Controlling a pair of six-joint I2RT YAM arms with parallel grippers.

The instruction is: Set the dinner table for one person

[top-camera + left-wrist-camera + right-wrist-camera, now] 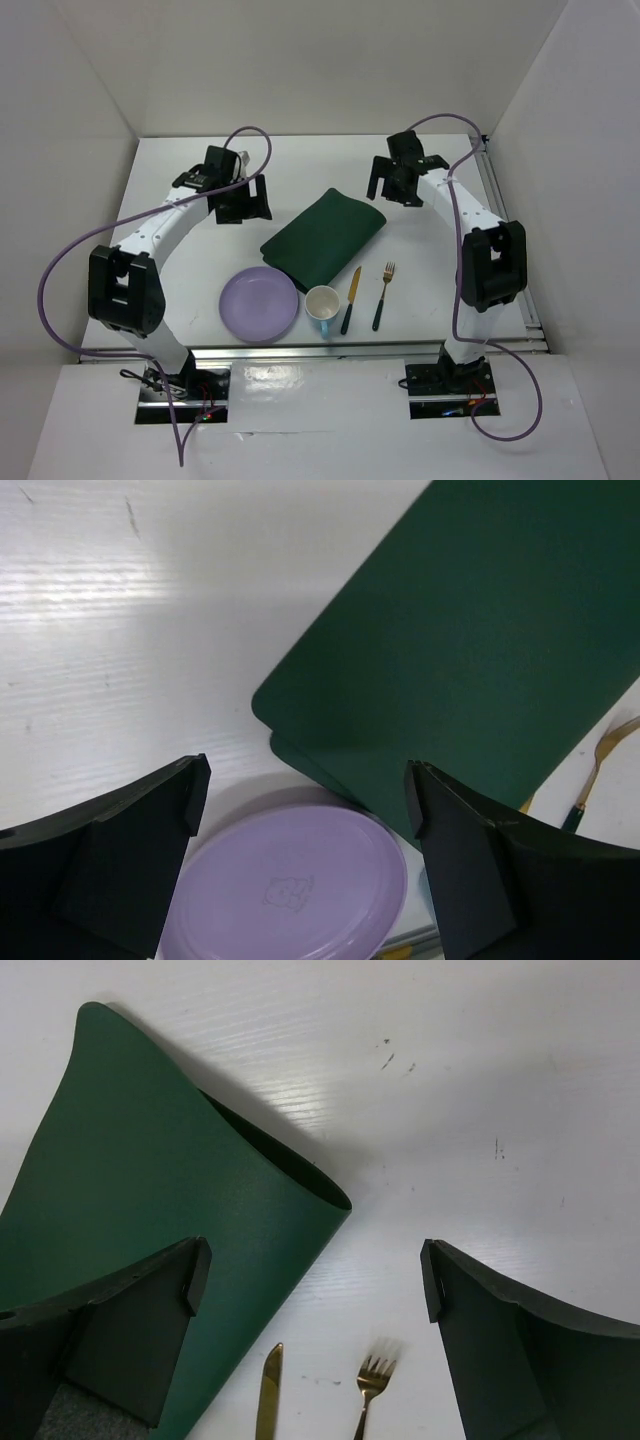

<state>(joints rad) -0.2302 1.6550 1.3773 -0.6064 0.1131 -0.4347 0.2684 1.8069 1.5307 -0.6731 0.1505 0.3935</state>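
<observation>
Your left gripper [255, 198] and right gripper [395, 185] both hung wide open, holding nothing, above the dinner table [430, 270] (white, spread beneath both arms), flanking the folded green placemat [325, 238] lying on it.

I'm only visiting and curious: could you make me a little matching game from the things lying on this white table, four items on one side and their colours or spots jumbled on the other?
Things on the dinner table:
1. plate
2. placemat
3. cup
4. fork

Descriptions:
A. dark green, folded over, lying at an angle behind the others
B. gold tines, dark handle, rightmost in the row
C. lilac, leftmost in the row
D. white inside, pale blue handle, between the plate and the knife

Right pairs: 1-C, 2-A, 3-D, 4-B.
</observation>
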